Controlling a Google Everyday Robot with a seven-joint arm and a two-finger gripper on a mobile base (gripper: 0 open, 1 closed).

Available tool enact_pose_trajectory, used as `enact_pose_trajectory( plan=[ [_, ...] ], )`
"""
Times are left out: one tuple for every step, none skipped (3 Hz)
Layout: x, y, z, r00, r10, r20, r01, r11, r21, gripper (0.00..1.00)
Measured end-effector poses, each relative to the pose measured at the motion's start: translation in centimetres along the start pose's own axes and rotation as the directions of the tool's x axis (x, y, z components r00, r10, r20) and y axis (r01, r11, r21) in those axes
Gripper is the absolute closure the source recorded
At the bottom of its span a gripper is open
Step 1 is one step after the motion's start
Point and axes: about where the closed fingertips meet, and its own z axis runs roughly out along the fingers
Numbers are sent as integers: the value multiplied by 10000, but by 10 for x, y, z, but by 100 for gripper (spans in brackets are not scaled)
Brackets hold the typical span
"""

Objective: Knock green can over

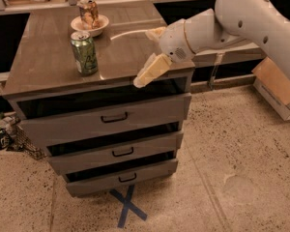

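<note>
The green can (84, 52) stands upright on the grey top of the drawer cabinet (48, 66), near its front left. It has a silver rim and pale markings. My gripper (143, 57) hovers over the cabinet's front right part, to the right of the can and well apart from it. Its two cream fingers (150, 71) are spread apart with nothing between them. The white arm (241, 18) reaches in from the upper right.
An orange-copper can (89, 12) stands in a white bowl (100, 25) behind the green can. The cabinet's three drawers (111, 117) are partly open. A cardboard box (278, 86) lies on the floor at right. A blue tape X (128, 207) marks the floor.
</note>
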Motion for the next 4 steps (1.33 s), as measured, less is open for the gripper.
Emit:
enact_pose_trajectory(
  plan=[
    [-1, 2, 2, 9998, 79, 196, -79, 10000, -28, 0],
    [-13, -10, 32, 9921, 9, 1256, 2, 10000, -86, 0],
    [-20, -27, 60, 9791, 75, 2034, -83, 10000, 30, 0],
    [-19, -36, 91, 9714, 335, 2351, -343, 9994, -8, 0]
  ],
)
